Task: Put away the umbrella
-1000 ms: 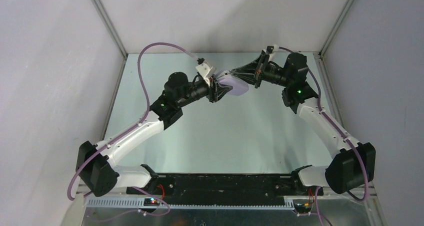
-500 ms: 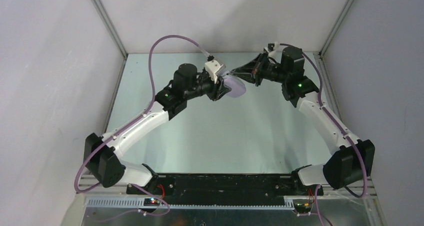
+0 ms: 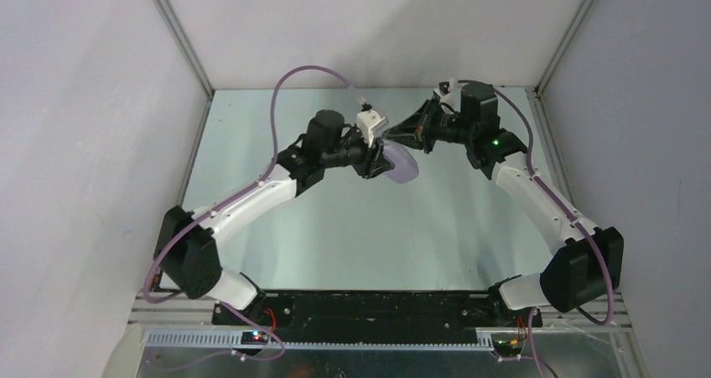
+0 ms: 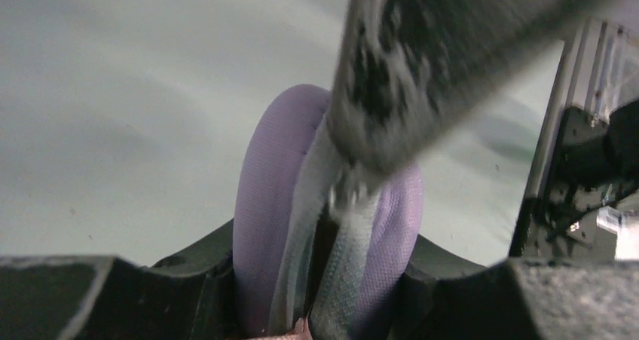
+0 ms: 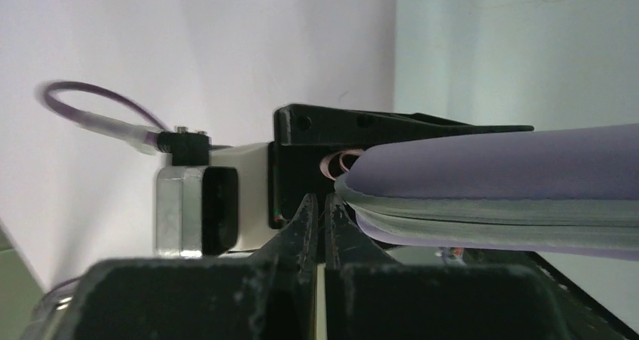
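My left gripper (image 3: pixel 377 158) is shut on a pale lilac hard case (image 3: pixel 401 162), held on edge above the table's far middle. The left wrist view shows the case (image 4: pixel 264 204) wedged between my black fingers (image 4: pixel 188 272), its grey zipper seam gaping. A pink strap loop shows at the case's end; the umbrella is hidden inside. My right gripper (image 3: pixel 392 132) is shut, its tips (image 5: pixel 324 204) at the end of the case (image 5: pixel 512 166) by the zipper seam. I cannot tell whether it pinches a zipper pull.
Both arms meet above the pale green table (image 3: pixel 352 227). White walls and metal corner posts (image 3: pixel 180 34) close in the back and sides. The left wrist camera block (image 5: pixel 203 204) sits just beyond my right fingertips.
The left arm has brought the case slightly nearer. The right gripper stayed shut at the case's end and followed it.
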